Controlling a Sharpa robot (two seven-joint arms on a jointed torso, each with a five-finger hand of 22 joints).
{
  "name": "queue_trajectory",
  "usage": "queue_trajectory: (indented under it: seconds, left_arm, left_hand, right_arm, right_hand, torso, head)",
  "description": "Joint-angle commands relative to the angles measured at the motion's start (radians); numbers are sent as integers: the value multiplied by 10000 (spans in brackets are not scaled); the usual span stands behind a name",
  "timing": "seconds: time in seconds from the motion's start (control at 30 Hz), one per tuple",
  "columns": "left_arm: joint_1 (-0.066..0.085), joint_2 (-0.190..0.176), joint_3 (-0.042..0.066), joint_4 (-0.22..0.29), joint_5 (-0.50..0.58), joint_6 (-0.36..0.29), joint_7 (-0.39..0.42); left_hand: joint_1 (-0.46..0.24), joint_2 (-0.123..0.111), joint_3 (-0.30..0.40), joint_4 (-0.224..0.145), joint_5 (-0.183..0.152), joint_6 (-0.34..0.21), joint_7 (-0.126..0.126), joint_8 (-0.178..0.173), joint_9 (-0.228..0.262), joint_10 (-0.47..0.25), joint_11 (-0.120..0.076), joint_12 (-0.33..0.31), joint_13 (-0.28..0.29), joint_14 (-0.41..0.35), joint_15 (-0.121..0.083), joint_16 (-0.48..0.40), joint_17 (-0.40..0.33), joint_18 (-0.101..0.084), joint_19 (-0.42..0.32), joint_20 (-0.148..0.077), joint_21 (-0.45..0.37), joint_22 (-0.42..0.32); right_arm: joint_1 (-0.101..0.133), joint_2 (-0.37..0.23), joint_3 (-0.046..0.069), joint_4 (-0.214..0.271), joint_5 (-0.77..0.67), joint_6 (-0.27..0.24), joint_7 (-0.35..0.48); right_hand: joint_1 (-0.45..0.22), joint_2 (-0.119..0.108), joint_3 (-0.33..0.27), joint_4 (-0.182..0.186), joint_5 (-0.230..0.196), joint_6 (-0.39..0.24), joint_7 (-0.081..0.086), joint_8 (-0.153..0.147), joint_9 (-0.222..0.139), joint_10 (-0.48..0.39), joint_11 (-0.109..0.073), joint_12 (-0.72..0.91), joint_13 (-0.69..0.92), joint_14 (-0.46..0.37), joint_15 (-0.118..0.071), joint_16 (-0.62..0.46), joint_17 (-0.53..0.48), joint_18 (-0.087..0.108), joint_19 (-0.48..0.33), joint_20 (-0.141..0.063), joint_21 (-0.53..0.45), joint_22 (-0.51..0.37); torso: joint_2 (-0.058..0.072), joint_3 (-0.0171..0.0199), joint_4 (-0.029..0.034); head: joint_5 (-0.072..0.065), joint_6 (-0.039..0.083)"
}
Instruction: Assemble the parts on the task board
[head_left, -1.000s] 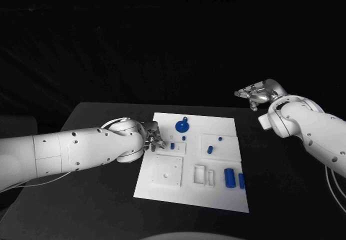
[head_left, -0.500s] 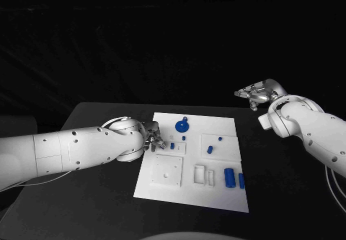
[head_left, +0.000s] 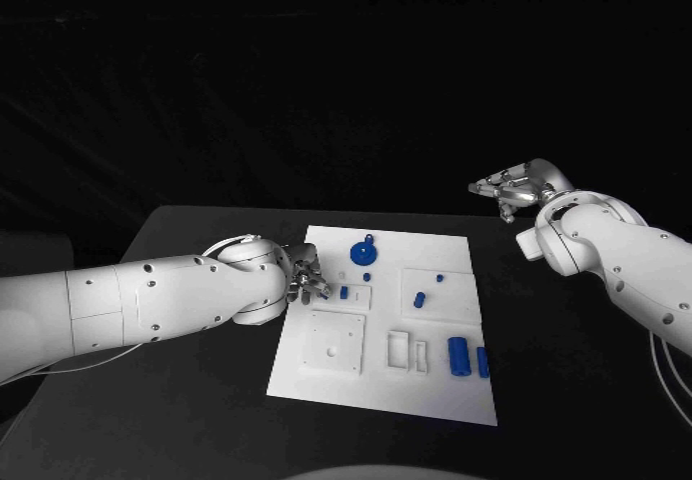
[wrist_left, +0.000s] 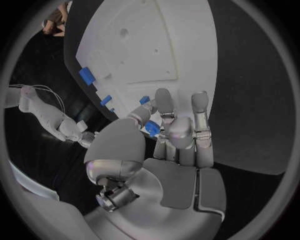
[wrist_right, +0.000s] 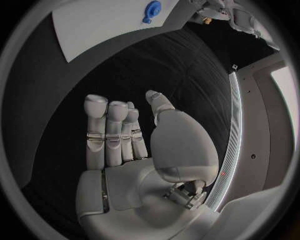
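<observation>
The white task board (head_left: 433, 390) lies in the middle of the black table. My left hand (head_left: 303, 275) hovers at the board's left edge, level with its far half. In the left wrist view the left hand (wrist_left: 175, 145) pinches a small blue part (wrist_left: 152, 128) between thumb and a finger. Another small blue part (head_left: 343, 292) stands on the board just beside those fingers. My right hand (head_left: 512, 187) is raised beyond the table's far right corner. In its wrist view the right hand (wrist_right: 125, 135) has straight, spread fingers and holds nothing.
A round blue disc (head_left: 364, 252) sits near the board's far edge, and a blue part (head_left: 418, 297) lies at mid-board. Two blue cylinders (head_left: 459, 352) lie at the near right. A square recess (head_left: 335, 340) with a hole sits at the near left.
</observation>
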Motion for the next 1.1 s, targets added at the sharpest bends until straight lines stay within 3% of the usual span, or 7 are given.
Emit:
queue_trajectory:
  seconds: [0.03,0.33,0.7,1.1]
  left_arm:
    - [-147,-71,-113,41,176,-381,-58]
    - [-145,-190,-110,176,488,-1078,120]
    - [-144,-151,-112,143,568,-869,-61]
    - [-145,-13,-114,0,475,-556,-178]
  left_hand:
    - [65,-58,138,-46,-13,1681,-1041,-19,-16,273,-312,85,2,19,-92,38,37,91,18,22,-36,171]
    - [-40,-47,192,-29,-23,1737,-1057,-21,-18,273,-322,146,28,30,-100,100,103,96,51,14,-10,172]
    - [-26,-40,210,-75,-15,1758,-1063,-20,-4,272,-330,181,42,29,-100,146,151,92,59,10,16,179]
    - [-30,-22,220,-105,20,1774,-1065,-18,13,271,-334,214,59,32,-96,201,214,90,36,17,48,181]
  right_arm:
    - [-4,-10,0,4,-26,127,60]
    - [-6,-35,-1,-3,-26,134,53]
    - [-7,-30,-5,-16,-26,144,49]
    - [-9,-35,-9,-8,-25,148,47]
  right_hand:
    - [-89,12,15,52,64,-32,-22,-9,-12,-39,5,-23,2,-27,-17,-52,-8,184,385,68,8,689]
    - [-77,2,45,60,104,-29,-23,-8,-11,-38,2,-21,4,-25,-20,-46,-3,183,384,66,7,688]
    - [-80,-8,70,69,146,-30,-24,-9,-13,-32,0,-11,14,-22,-21,-42,-1,181,386,65,16,690]
    - [-84,-15,82,74,169,-27,-24,-8,-12,-34,0,-15,11,-24,-21,-41,1,182,384,64,3,688]
  torso:
    - [-8,1,10]
    - [-1,1,0]
    - [-4,21,4]
    - [-2,11,3]
  head:
    - [4,5]
    - [14,-19]
    - [37,-41]
    - [36,-74]
